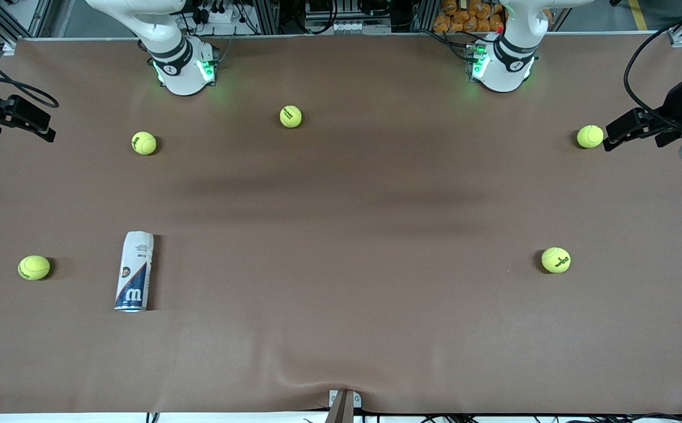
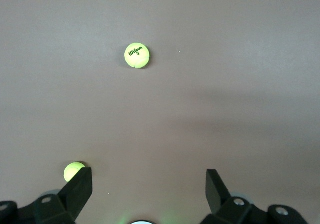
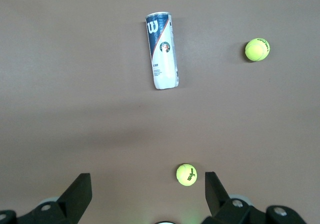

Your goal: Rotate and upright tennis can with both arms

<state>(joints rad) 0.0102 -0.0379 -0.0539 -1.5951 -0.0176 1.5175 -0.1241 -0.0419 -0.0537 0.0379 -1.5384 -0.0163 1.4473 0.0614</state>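
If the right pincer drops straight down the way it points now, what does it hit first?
Probably bare table: the open right pincer points at the brown mat. A tennis ball lies just inside one finger, though depth is unclear.

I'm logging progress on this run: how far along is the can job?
Nothing looks done: the tennis can lies on its side on the table, toward the right arm's end. Nothing is in hand: the left gripper and right gripper hang open and empty, high over the table. Reaching, rotating and uprighting the can all remain.
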